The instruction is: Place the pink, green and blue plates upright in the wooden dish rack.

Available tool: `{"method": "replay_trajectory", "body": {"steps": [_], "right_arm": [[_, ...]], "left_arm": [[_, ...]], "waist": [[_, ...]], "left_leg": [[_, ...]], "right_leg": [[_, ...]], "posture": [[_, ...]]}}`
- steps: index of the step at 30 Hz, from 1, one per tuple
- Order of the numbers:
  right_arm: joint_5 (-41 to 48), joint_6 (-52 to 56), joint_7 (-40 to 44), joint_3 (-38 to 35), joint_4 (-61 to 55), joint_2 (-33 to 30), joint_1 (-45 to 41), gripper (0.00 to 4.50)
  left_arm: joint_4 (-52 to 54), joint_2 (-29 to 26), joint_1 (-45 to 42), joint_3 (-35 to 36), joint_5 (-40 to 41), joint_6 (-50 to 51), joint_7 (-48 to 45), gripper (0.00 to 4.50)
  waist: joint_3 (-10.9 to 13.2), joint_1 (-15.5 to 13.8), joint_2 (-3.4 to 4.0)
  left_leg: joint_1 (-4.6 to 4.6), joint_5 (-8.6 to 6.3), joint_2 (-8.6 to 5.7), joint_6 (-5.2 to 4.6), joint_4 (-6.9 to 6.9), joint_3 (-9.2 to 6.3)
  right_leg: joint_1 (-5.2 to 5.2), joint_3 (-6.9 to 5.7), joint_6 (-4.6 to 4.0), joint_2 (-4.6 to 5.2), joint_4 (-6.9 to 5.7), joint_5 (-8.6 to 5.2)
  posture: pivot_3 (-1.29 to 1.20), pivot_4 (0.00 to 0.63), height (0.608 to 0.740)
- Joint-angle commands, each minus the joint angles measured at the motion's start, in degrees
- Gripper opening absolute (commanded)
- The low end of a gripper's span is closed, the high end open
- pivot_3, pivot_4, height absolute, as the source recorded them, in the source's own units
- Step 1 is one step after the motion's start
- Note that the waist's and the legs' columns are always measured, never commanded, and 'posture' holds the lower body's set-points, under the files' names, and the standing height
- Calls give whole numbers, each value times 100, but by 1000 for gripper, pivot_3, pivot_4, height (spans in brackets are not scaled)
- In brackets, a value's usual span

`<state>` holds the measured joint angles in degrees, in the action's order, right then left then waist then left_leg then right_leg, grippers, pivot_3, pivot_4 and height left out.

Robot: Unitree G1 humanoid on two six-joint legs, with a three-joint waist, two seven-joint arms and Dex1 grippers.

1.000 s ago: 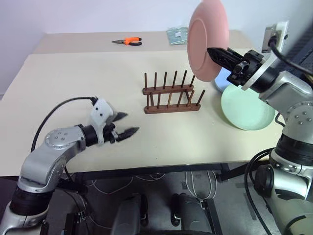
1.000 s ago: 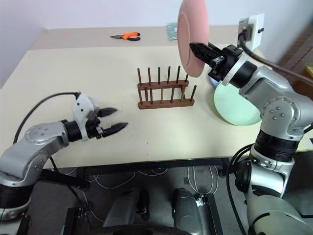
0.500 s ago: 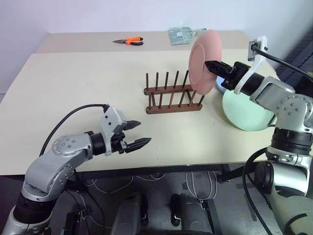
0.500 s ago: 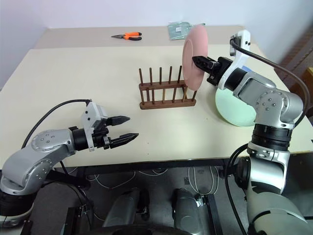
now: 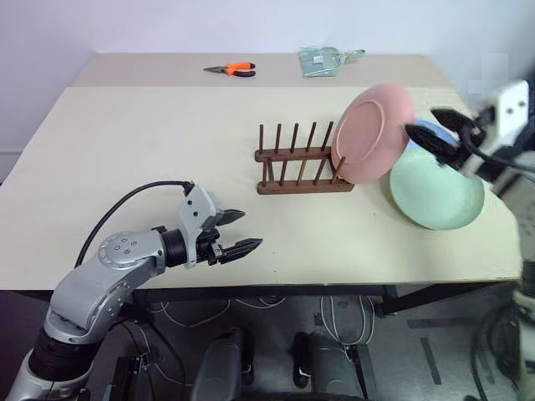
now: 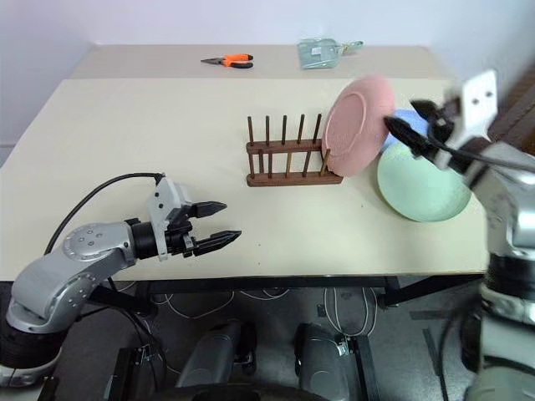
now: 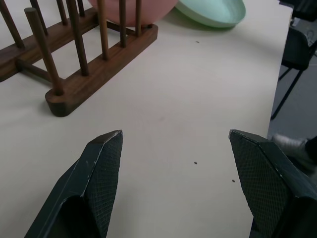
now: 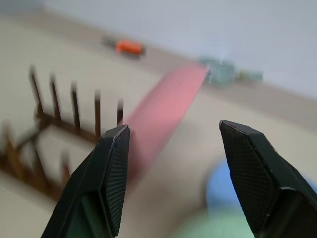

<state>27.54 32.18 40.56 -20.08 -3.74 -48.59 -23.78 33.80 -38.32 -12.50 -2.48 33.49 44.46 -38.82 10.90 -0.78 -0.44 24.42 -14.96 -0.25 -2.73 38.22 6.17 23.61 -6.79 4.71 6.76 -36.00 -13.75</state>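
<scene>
Fingers of the right claw point(image 5: 428, 134) are spread, clear of the pink plate point(image 5: 372, 133), which leans tilted at the wooden rack's point(image 5: 301, 163) right end. Left claw point(image 5: 237, 231) hovers released over the table point(image 5: 134, 142). Green plate point(image 5: 439, 190) lies flat, the blue plate point(image 6: 399, 127) behind it.

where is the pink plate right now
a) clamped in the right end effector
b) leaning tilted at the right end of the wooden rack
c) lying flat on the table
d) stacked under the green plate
b: the pink plate leans at the end pegs of the wooden rack, with the right end effector open beside it.
</scene>
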Motion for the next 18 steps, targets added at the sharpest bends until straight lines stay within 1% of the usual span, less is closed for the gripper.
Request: {"method": "replay_trajectory", "body": {"steps": [1,4,7,12,17,18], "right_arm": [[-65,-6,433,-69,-777,-317,925,2910],[-450,-159,282,255,-864,-306,1331,2910],[-759,-245,71,546,-704,-148,1380,2910],[-1669,-509,-421,1320,16,15,983,2910],[-2256,-818,-744,1785,785,290,609,2910],[-2419,-905,-866,1865,951,324,534,2679]], "left_arm": [[38,10,-125,-128,-50,-157,-140,3525],[-119,59,-287,-254,-131,-225,-221,3525],[-245,105,-421,-342,-177,-283,-276,3525],[-299,105,-458,-377,-237,-331,-370,3525],[-258,100,-396,-354,-286,-349,-366,3525],[-247,100,-380,-338,-293,-346,-356,3525]], "waist": [[-1,17,1],[-2,77,9],[-4,66,11],[-3,28,10],[-3,7,9],[-3,9,9]], "left_leg": [[-3,0,2,0,0,0],[-13,-1,4,1,0,3],[-16,1,6,4,0,2],[-10,0,5,1,1,2],[-6,0,2,1,3,2],[-6,0,2,1,4,2]], "right_leg": [[-3,0,-1,-1,0,0],[-4,8,-2,-2,-4,0],[-4,9,-4,-3,-6,0],[-1,8,-3,-2,-4,0],[-2,4,-2,-1,-3,0],[-2,5,-2,-2,-2,0]], "posture": [[0,150,740],[0,150,740],[0,150,740],[0,150,740],[0,150,740],[0,150,740]]}}
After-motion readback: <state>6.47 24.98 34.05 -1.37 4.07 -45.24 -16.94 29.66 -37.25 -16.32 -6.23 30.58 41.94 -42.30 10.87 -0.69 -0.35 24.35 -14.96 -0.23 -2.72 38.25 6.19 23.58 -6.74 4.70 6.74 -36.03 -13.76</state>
